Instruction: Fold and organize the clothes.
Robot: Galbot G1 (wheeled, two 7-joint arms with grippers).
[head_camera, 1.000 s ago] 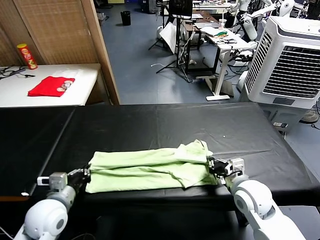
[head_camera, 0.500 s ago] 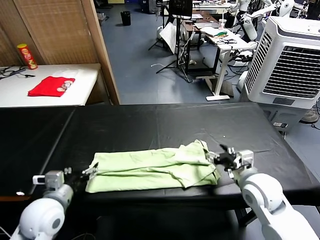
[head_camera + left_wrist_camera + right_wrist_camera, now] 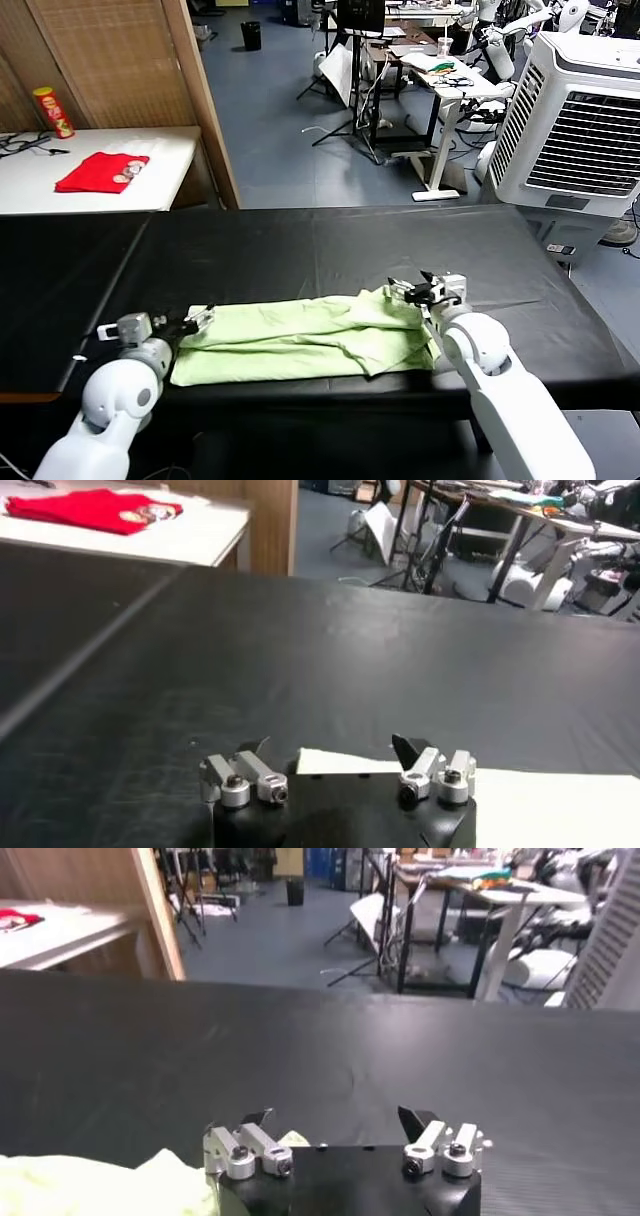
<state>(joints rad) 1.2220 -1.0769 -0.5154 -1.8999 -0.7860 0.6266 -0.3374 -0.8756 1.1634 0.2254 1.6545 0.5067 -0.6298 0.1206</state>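
The left gripper point(image 3: 197, 320), metal-fingered on a white rounded arm, sits at the near-left part of the long black-covered table point(image 3: 330, 245) with its jaws apart and nothing between them; in the left wrist view the same gripper point(image 3: 335, 780) shows both finger pairs spread, a pale cloth edge lying just ahead of the jaws. The pale light-green short-sleeved cotton T-shirt point(image 3: 300, 340), folded into a long band, lies on the table between the two grippers, its left end touching or just beside the left jaws and its bunched right end just beside the right jaws. The right gripper point(image 3: 420, 291) hovers at that bunched end, jaws apart and holding nothing; the right wrist view confirms the spread fingers of this gripper point(image 3: 340, 1143), with a fold of the T-shirt point(image 3: 90, 1188) to one side of the jaws. Well beyond the left jaws, on a separate white table point(image 3: 60, 190), lie a small bright red folded garment point(image 3: 100, 172) and a red-and-yellow cylindrical can point(image 3: 53, 112).
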